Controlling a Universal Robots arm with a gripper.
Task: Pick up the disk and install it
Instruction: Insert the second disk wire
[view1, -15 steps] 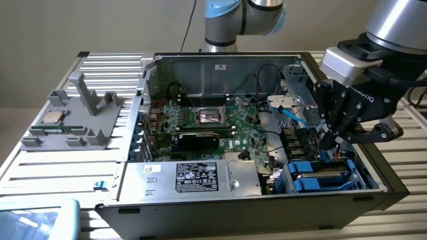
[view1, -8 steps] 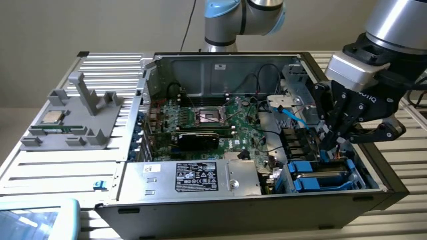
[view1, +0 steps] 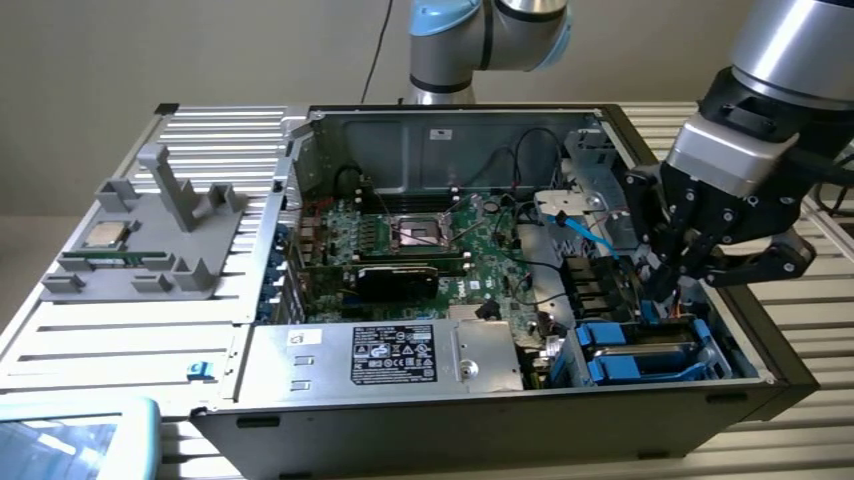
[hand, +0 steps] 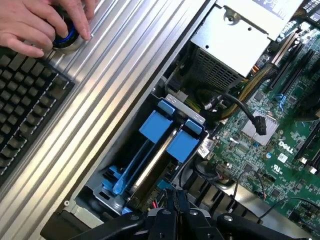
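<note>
The disk (view1: 638, 352) sits in the drive bay at the front corner of the open computer case, on the exterior view's right. Its blue carrier frames a silver-grey body. In the wrist view the disk (hand: 159, 150) stands on edge in the bay, with two blue tabs on top. My gripper (view1: 663, 288) hangs just above the back end of that bay, shut, with nothing visible between its fingers. In the wrist view, the gripper (hand: 175, 202) has its black fingers pressed together close over the bay.
A large silver box with a black label (view1: 387, 355) lies beside the bay, with the green motherboard (view1: 427, 240) behind. A grey fixture (view1: 147, 240) holding a small chip (view1: 107, 235) stands at the exterior view's left. A person's hand (hand: 40, 25) rests on a blue-ringed knob beside a keyboard (hand: 25, 105).
</note>
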